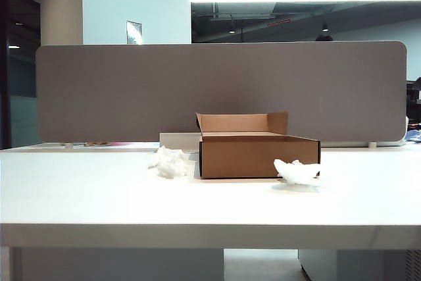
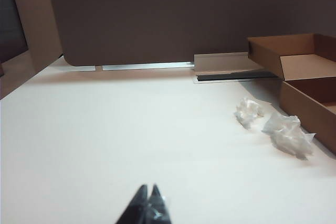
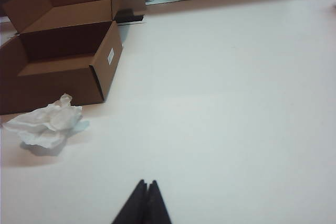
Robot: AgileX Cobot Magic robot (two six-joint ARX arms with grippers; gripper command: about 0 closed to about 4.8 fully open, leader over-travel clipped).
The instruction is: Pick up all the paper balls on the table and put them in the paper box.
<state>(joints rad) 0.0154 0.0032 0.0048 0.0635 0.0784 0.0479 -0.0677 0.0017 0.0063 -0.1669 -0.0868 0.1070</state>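
The paper box, brown cardboard with its flaps up at the rear, stands mid-table. One white paper ball lies by the box's left wall, another paper ball at its front right corner. In the left wrist view a crumpled ball lies beside the box wall, with a smaller white wad just past it. My left gripper is shut and empty, well short of them. My right gripper is shut and empty, apart from the ball and the box. Neither gripper shows in the exterior view.
A grey fabric divider runs along the back of the table. A thin tan-grey flap sits behind the box against it, and it also shows in the left wrist view.
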